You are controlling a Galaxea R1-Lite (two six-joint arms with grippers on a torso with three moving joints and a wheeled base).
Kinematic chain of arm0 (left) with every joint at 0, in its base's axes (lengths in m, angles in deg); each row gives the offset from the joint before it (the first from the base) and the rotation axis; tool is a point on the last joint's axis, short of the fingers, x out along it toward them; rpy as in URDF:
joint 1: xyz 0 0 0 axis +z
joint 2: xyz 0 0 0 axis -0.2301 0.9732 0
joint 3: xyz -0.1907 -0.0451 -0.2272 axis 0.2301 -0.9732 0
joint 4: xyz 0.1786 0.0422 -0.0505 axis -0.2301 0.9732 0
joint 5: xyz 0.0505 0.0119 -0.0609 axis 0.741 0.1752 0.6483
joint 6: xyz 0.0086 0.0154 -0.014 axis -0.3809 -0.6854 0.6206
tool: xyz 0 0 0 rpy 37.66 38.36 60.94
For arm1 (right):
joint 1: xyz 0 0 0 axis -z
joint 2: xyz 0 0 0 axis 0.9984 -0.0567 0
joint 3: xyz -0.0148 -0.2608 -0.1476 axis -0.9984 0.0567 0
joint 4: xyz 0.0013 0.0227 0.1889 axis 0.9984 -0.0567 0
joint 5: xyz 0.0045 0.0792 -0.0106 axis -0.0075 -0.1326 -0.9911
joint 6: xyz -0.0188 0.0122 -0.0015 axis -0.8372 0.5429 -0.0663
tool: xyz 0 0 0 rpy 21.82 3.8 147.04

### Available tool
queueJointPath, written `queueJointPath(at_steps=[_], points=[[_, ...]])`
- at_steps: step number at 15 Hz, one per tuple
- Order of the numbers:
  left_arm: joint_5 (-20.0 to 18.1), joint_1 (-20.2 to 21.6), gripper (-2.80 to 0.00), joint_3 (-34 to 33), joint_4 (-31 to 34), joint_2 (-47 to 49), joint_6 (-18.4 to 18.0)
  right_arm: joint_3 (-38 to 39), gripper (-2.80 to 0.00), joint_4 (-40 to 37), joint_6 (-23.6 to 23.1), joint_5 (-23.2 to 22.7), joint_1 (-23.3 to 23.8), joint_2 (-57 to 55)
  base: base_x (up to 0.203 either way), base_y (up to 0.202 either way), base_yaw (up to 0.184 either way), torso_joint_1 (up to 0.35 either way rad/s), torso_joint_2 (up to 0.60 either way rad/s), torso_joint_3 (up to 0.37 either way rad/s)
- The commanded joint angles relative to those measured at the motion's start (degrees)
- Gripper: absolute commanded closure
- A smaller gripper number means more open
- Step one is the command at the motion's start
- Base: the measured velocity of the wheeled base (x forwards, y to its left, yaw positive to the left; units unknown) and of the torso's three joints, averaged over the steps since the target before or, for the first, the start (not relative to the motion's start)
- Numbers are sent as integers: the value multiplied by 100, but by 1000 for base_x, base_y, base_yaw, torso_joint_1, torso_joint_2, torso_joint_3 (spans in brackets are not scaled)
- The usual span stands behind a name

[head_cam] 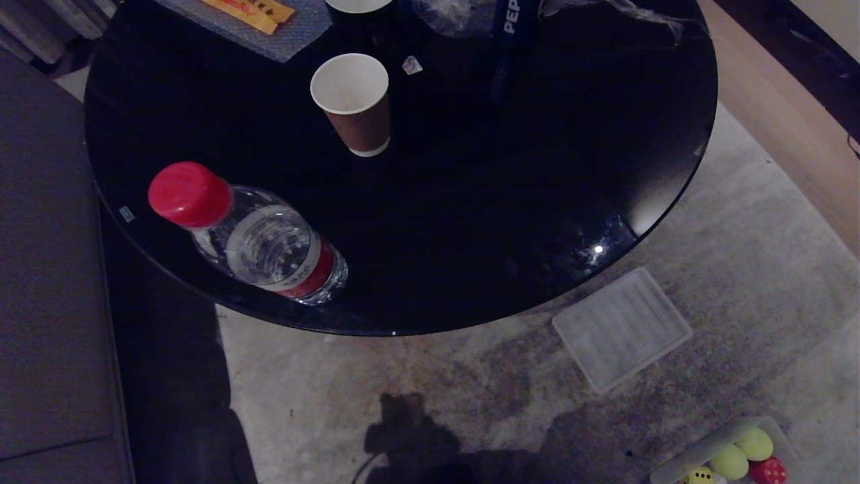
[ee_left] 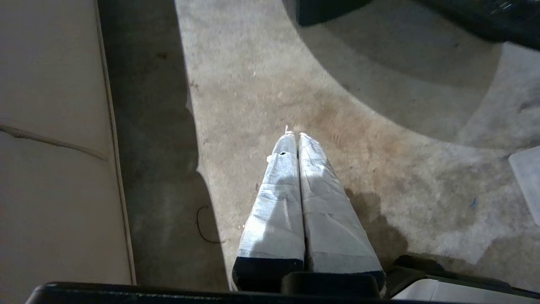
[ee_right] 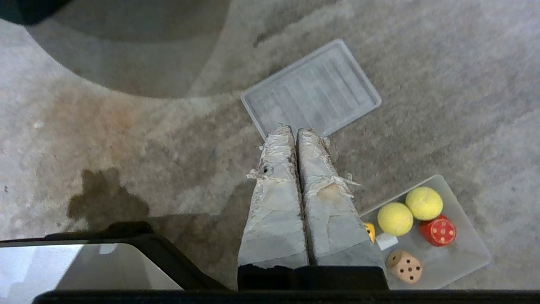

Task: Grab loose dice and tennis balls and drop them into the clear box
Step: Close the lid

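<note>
Your clear box [ee_right: 460, 257] sits on the carpet [ee_right: 126, 139] just beside the right gripper [ee_right: 295, 133], already holding two tennis balls [ee_right: 395, 218], a red die [ee_right: 438, 231], a tan die [ee_right: 405, 266] and a yellow die [ee_right: 370, 231] half hidden behind a finger. Both grippers are clenched on nothing — the left gripper [ee_left: 294, 136] hangs over bare carpet. No loose piece shows, so the gathering looks finished or nearly so. Before anything else, scan the floor around the ribbed lid [ee_right: 312, 90] and the round black table [head_cam: 470, 222] — only then reach.

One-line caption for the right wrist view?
Shut right hand above carpet; clear box holds two tennis balls and dice.
</note>
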Motion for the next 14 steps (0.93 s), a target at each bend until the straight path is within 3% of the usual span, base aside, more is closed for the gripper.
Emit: queueJointPath(at_steps=[1,14], points=[[6,0,0,0,-2,-2,8,62,0,1,3,0,-2,-7,0,0,0,2,2,-199],[6,0,0,0,-2,-2,0,62,0,1,0,-2,-2,-7,0,0,0,2,2,-172]])
